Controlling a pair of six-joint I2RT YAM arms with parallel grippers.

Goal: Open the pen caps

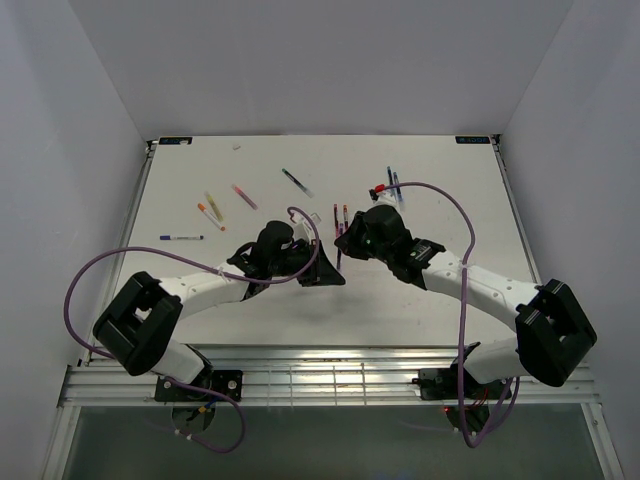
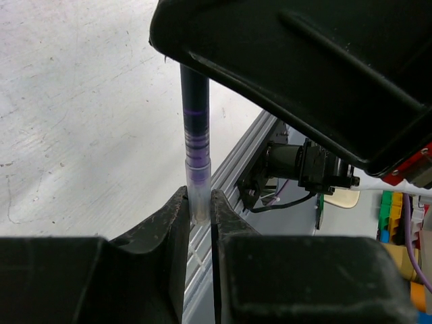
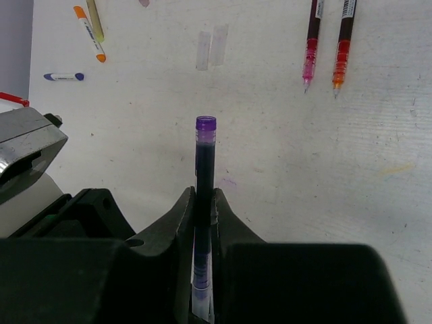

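A purple pen (image 3: 205, 158) is held between both grippers above the middle of the table. My left gripper (image 2: 198, 206) is shut on its clear cap (image 2: 198, 189), which sits on the pen's end. The right gripper (image 3: 204, 201) is shut on the dark barrel, and the purple tail (image 3: 206, 123) sticks out past its fingers. From above, the left gripper (image 1: 332, 268) and right gripper (image 1: 347, 240) come close together, with the pen visible between them. Two clear pen caps (image 3: 210, 48) lie loose on the table beside a pink pen (image 3: 311, 47) and an orange pen (image 3: 341, 46), both uncapped.
Capped pens lie at the far left: blue (image 1: 181, 238), orange (image 1: 210, 215), yellow (image 1: 213, 201), pink (image 1: 244, 196) and a dark one (image 1: 297, 182). Two blue pens (image 1: 392, 180) sit behind the right gripper. Purple cables (image 1: 440, 195) loop over both arms.
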